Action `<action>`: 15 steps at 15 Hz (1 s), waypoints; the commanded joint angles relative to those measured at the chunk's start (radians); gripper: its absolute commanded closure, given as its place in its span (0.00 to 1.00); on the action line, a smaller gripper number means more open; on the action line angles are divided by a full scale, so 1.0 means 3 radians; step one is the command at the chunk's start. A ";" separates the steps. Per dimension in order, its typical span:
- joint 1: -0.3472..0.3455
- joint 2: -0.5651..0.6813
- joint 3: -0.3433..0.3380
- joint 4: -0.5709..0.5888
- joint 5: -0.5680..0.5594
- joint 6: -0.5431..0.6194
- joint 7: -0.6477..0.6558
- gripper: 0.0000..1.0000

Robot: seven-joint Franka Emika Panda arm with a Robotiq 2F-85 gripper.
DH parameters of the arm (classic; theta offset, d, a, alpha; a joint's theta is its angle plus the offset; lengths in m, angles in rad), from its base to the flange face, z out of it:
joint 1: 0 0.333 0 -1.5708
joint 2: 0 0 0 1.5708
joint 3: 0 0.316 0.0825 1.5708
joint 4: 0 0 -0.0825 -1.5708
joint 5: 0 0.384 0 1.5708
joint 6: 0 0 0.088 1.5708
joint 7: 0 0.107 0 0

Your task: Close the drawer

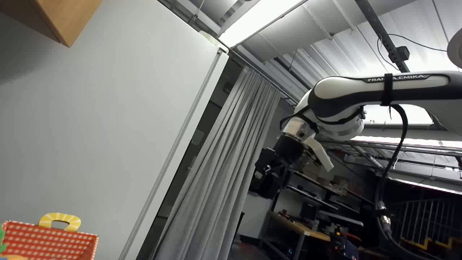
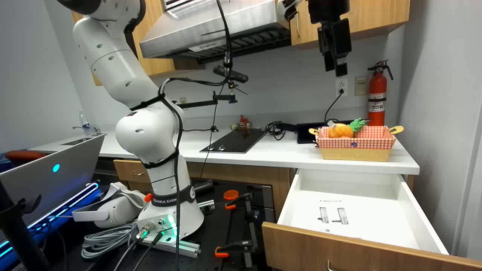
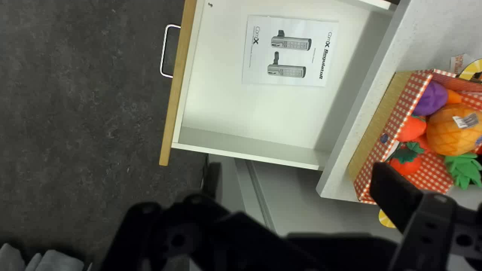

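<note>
The white drawer with a wooden front stands pulled out under the counter in an exterior view. A paper leaflet lies inside it. In the wrist view the open drawer fills the upper middle, with its metal handle on the left. My gripper shows dark fingers spread wide apart, with nothing between them. In an exterior view my gripper hangs high above the counter and the drawer, touching neither. Another exterior view shows the gripper in the air; the drawer is out of view there.
A red-checked basket with toy fruit and vegetables stands on the white counter above the drawer. A fire extinguisher stands behind it. A range hood and wooden cabinets hang above. A wall rises right of the drawer.
</note>
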 commanded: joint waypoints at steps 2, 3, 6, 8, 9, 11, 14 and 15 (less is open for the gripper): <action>-0.0043 0.0004 0.0035 0.0007 0.0015 -0.0009 -0.0013 0.00; -0.0043 0.0004 0.0035 0.0007 0.0015 -0.0009 -0.0013 0.00; -0.0043 0.0004 0.0035 0.0007 0.0015 -0.0009 -0.0013 0.00; -0.0043 0.0004 0.0035 0.0007 0.0015 -0.0009 -0.0013 0.00; -0.0043 0.0004 0.0035 0.0007 0.0015 -0.0009 -0.0013 0.00; -0.0046 0.0022 0.0025 0.0016 0.0018 -0.0002 -0.0033 0.00; -0.0089 0.0107 -0.0004 0.0048 -0.0027 0.0048 -0.0060 0.00; -0.0109 0.0144 -0.0014 0.0057 -0.0047 0.0066 -0.0061 0.00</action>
